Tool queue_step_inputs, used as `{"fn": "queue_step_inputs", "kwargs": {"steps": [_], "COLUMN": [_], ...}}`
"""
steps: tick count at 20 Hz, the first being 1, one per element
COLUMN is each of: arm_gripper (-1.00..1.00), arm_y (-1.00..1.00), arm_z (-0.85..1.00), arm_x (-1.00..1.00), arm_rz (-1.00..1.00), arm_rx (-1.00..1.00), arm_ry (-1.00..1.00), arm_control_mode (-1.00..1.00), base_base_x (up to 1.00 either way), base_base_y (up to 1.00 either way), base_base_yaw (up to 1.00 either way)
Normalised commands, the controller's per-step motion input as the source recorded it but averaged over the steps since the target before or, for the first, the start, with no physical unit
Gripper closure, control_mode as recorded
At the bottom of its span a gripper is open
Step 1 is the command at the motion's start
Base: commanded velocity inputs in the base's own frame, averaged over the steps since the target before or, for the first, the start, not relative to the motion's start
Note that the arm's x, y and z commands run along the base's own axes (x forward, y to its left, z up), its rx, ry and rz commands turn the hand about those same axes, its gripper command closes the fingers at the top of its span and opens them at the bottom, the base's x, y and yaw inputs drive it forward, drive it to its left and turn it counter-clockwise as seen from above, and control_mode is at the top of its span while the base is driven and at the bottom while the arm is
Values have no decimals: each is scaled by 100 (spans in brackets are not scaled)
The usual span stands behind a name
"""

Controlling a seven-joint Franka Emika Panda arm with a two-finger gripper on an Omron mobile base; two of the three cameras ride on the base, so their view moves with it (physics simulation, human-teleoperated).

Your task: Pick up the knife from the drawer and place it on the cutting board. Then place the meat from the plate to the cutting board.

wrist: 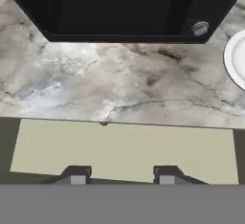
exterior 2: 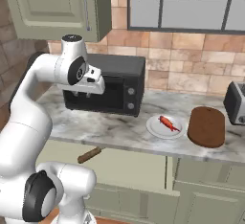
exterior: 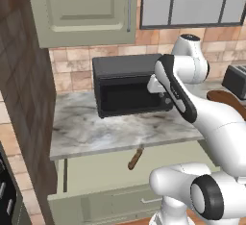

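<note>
The knife [exterior 2: 89, 155] lies in the drawer [wrist: 124, 151], well below the claw [exterior 2: 84, 95].

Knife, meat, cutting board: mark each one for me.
knife [exterior 2: 89, 155]: right base view, on its brown wooden handle, sticking out from under the counter edge.
meat [exterior 2: 167, 122]: right base view, middle of the red piece on the plate.
cutting board [exterior 2: 206, 127]: right base view, centre of its top face.

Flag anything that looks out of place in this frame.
The knife sits oddly: its brown handle pokes out from under the counter edge above the open drawer, blade hidden. The meat lies on the plate as expected.
</note>
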Motion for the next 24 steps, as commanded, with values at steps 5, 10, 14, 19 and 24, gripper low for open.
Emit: {"fn": "queue_step_inputs", "kwargs": {"steps": [5, 10, 14, 19, 24], "arm_gripper": [-100, -100, -100, -100, -100], "arm_y": [-1, 0, 0, 0, 0], "arm_z": [0, 0, 0, 0, 0], "arm_x": [-4, 0, 0, 0, 0], "arm_rz": [0, 0, 0, 0, 0], "arm_rx": [0, 0, 0, 0, 0], "arm_ry": [0, 0, 0, 0, 0], "arm_control_mode": [100, 100, 100, 100, 100], "base_base_x": [-14, -44, -35, -11, -1], "base_base_y": [-15, -55, -71, -69, -59], "base_base_yaw": [-2, -7, -7, -5, -4]}}
